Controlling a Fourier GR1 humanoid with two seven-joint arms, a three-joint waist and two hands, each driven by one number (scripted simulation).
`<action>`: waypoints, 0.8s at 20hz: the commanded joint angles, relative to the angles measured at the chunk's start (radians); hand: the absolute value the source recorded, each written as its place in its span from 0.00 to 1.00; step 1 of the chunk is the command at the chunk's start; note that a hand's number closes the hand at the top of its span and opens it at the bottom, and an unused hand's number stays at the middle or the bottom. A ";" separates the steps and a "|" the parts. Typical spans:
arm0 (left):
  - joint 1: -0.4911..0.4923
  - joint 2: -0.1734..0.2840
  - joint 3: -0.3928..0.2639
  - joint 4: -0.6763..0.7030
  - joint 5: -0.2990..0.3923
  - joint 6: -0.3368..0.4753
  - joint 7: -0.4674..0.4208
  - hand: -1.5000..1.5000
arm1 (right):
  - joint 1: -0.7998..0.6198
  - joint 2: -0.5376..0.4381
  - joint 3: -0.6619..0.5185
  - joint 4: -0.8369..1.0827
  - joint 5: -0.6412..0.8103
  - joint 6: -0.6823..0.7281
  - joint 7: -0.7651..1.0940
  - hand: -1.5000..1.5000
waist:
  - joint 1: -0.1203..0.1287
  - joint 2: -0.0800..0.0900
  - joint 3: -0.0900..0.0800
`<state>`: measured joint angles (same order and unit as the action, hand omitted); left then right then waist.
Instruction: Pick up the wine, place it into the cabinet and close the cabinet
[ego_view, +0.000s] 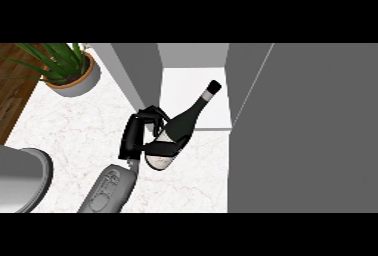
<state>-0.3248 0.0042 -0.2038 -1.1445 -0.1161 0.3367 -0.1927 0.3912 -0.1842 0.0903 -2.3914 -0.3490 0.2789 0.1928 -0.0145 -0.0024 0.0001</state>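
A dark wine bottle (188, 117) with a white label near its base and a pale band at its neck lies tilted over the counter. Its neck points up and right, over the white floor of the cabinet (184, 85). My left hand (137, 132) reaches in from the lower left and is shut on the bottle's lower body, with fingers curled round it above and below. The cabinet stands open. Its big grey door (310, 125) is swung out and fills the right side of the view. My right hand does not show.
A potted plant (70, 70) stands at the upper left on the marble counter (66, 130). Beside it runs a strip of wood (13, 95). A grey rounded object (22, 180) sits at the lower left edge.
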 joint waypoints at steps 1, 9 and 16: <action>-0.057 -0.004 -0.079 -0.001 -0.026 0.099 0.089 1.00 | 0.065 -0.018 -0.047 -0.133 -0.099 0.028 0.026 0.00 | -0.002 0.000 0.000; -0.254 -0.004 -0.185 0.165 0.180 0.235 0.112 1.00 | 0.092 -0.004 -0.042 -0.143 -0.101 0.043 0.020 0.00 | -0.015 0.003 -0.001; -0.421 -0.004 -0.190 0.439 0.237 0.289 0.064 1.00 | 0.028 -0.017 -0.089 -0.073 -0.125 0.055 0.023 0.00 | -0.026 0.009 -0.001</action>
<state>-0.6501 0.0005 -0.3733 -0.8407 0.0899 0.5844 -0.1253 0.4116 -0.1908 0.0270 -2.3819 -0.3682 0.3385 0.1654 -0.0330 0.0038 -0.0007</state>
